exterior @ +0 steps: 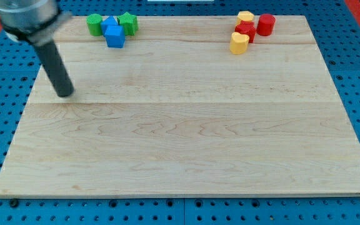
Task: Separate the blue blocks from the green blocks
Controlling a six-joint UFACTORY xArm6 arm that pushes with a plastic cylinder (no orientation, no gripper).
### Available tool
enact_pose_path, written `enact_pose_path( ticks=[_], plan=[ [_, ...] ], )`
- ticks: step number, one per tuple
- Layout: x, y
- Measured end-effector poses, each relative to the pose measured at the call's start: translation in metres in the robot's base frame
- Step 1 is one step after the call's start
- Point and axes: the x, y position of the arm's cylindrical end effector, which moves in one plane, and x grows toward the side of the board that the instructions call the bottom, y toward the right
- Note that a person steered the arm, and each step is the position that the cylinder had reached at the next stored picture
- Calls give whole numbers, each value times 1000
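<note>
Four blocks found clustered: blue cube, second blue block, green cylinder, green block. Unseparated. Tip below-left of cube, well apart. No hand fitted.

My tip rests on the wooden board; green and blue blocks cluster top left, red and yellow top right
</note>
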Motion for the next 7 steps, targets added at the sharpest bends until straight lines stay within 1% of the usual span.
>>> enact_pose_path(
  ticks=[1, 3, 4, 5, 6, 7],
  plan=[
    [-8, -6],
    [7, -1],
    [-7, -9],
    [-45, -63],
    [-69, -66],
    [-93, -48]
  ],
)
